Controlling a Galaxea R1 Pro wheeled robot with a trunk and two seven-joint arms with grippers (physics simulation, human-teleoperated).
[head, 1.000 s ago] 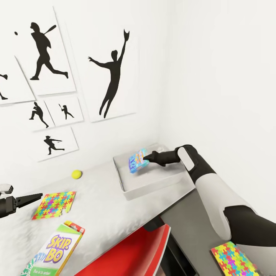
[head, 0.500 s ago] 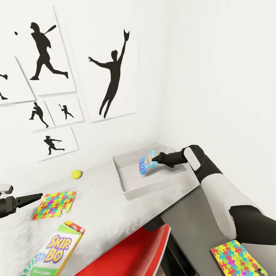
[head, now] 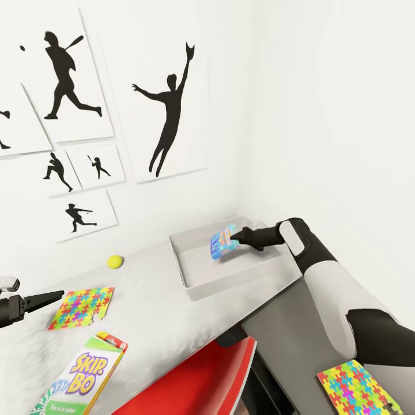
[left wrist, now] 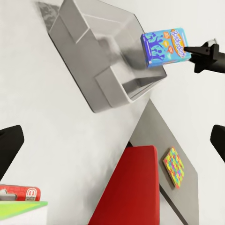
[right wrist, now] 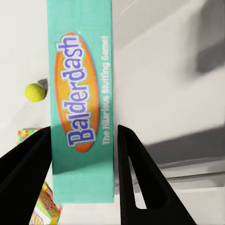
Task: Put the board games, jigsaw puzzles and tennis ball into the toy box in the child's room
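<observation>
Head view first: the pale worktop [head: 155, 323] runs along the wall, with the toy box [head: 199, 282] at its far end. Over that tray the right gripper [head: 233, 237] holds a blue board game [head: 223, 242] by one short edge, jaws pinching it, its long axis tilted down toward the tray floor, so I'd say release comes next. Far off, the left gripper [head: 49, 298] hovers near a jigsaw puzzle [head: 82, 307], jaws spread. The tennis ball [head: 115, 261] waits between.

My black right pincer [head: 235, 236] grips a blue game box [head: 222, 243] with a teal spine lettered purple on orange. The toy box [head: 199, 275] is pale grey, the ball [head: 115, 261] yellow-green, the jigsaw [head: 81, 308] yellow, pink, blue, green on my whitish bench [head: 155, 328].
</observation>
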